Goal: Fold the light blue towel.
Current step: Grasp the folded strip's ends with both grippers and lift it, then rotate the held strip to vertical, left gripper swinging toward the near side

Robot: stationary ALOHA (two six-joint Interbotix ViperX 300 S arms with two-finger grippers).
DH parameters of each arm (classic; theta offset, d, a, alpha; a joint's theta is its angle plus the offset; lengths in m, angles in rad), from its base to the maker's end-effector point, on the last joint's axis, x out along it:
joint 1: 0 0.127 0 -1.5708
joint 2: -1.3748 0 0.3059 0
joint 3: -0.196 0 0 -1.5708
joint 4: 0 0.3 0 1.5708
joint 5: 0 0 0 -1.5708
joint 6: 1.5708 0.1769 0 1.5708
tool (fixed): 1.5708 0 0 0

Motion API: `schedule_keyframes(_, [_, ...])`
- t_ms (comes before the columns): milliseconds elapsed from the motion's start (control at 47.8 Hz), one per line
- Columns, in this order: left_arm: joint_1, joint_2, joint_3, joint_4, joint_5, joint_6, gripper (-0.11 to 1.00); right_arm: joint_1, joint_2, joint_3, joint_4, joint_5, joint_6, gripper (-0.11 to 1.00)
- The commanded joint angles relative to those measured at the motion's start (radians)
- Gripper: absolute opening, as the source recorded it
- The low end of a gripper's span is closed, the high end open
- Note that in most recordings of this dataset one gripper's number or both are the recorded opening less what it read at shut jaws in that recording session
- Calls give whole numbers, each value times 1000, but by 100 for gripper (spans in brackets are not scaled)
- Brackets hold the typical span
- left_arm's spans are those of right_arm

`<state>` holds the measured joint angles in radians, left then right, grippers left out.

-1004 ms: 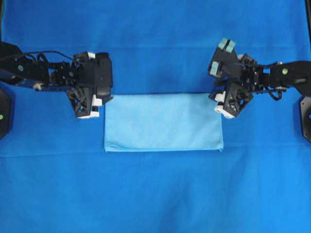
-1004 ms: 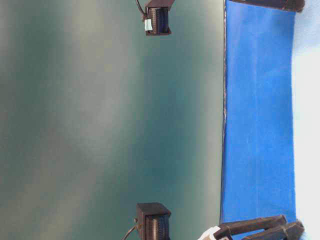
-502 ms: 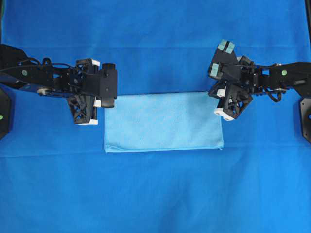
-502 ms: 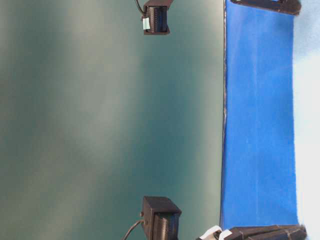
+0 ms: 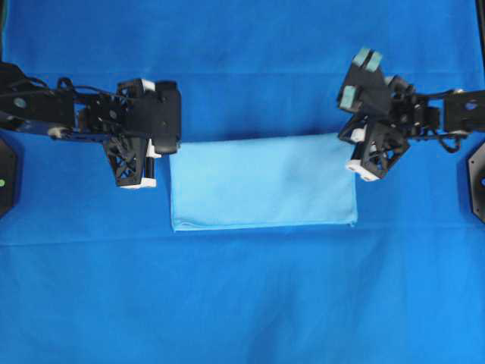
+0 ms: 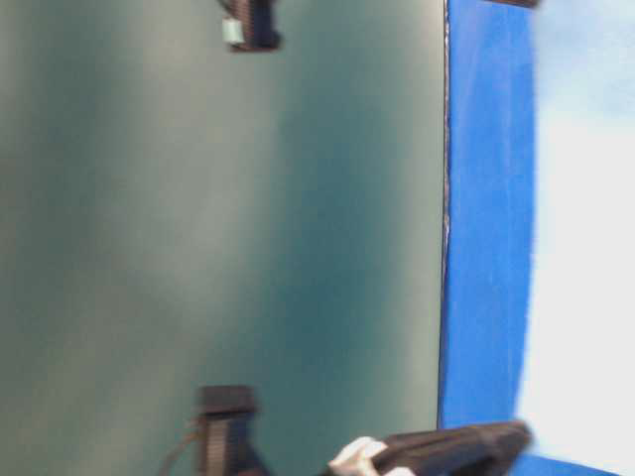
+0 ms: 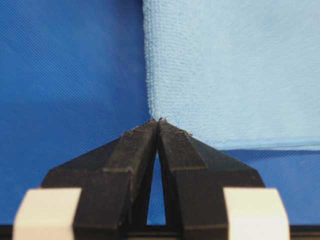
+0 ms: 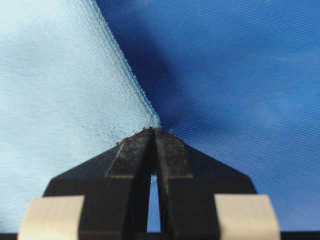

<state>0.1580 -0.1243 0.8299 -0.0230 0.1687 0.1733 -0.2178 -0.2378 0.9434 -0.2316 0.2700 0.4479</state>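
Observation:
The light blue towel (image 5: 261, 182) lies as a wide rectangle on the royal-blue sheet (image 5: 242, 303), its doubled edge toward the bottom of the overhead view. My left gripper (image 5: 167, 149) is shut at the towel's far left corner. In the left wrist view the black fingertips (image 7: 158, 121) meet right on that corner of the towel (image 7: 235, 70). My right gripper (image 5: 354, 141) is shut at the far right corner. In the right wrist view its tips (image 8: 154, 130) pinch the corner of the towel (image 8: 60, 100). The towel (image 6: 585, 248) fills the right side of the table-level view.
The royal-blue sheet (image 6: 486, 248) covers the whole work surface. Both black arms reach in from the left (image 5: 45, 114) and right (image 5: 455, 114) edges. A dark green wall (image 6: 218, 238) fills the table-level view's left side.
Both grippers have closed onto the towel's far corners. The towel's far edge has shifted up and to the right, and the right gripper moved up-right with it.

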Motion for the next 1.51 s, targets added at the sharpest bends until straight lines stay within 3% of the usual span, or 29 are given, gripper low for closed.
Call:
schedule_keyframes(0, [0, -75, -28, -2, 32, -8, 3, 0, -80, -28, -2, 26, 3, 1])
schedule_keyframes(335, [-25, -268, -55, -2, 103, 12, 3, 28, -311, -95, -2, 215, 3, 1])
schedule_keyframes(544, [-31, -344, -57, -2, 109, 43, 3, 28, -360, -100, -2, 222, 3, 1])
schedule_keyframes(774, [-34, -344, -55, -2, 124, 0, 3, 26, -350, -103, -8, 209, 3, 1])
schedule_keyframes(899, [-67, -327, -57, -2, 115, -18, 3, 2, -328, -110, -41, 179, 5, 1])
schedule_keyframes(1108, [-196, -239, -91, -2, 15, -20, 3, -100, -252, -155, -107, 120, 0, 1])
schedule_keyframes(1276, [-302, -146, -189, -2, -48, 32, 3, -160, -170, -207, -167, 66, -3, 1])
schedule_keyframes(1485, [-365, -31, -327, -2, -49, 64, 3, -198, -43, -319, -229, -6, -8, 1])
